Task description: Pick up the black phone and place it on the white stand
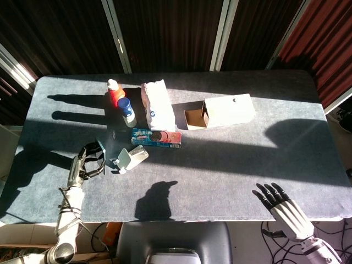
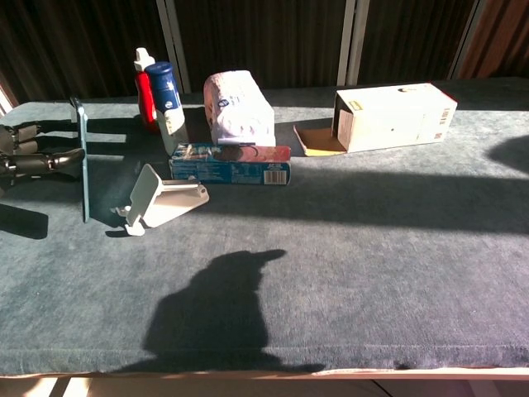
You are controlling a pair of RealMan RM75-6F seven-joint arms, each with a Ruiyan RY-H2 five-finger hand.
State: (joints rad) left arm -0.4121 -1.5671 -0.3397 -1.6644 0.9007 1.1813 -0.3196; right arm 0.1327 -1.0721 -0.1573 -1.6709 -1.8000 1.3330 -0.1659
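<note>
The left hand's fingers [image 2: 45, 159] close around the black phone [image 2: 82, 159], holding it upright and edge-on above the surface [image 2: 347, 248], just to the left of the white stand [image 2: 162, 198]. In the head view the left hand [image 1: 89, 160] and the phone sit close beside the stand's open side, apart from it. The stand lies with its sloped back toward the phone and its small foot nearest the hand.

The grip looks to be around the phone's middle, but the device may pivot or slip as it is tilted down onto the cradle. The stand seems light; a push from the phone's lower edge could shove it toward the blue snack pack [image 2: 231, 164] or tip it over. Hard sunlight and deep shadow also make the stand's lip difficult to judge.

The right hand [image 1: 287, 209] hovers at the near right edge with fingers spread and nothing in them, well apart from everything.
</note>
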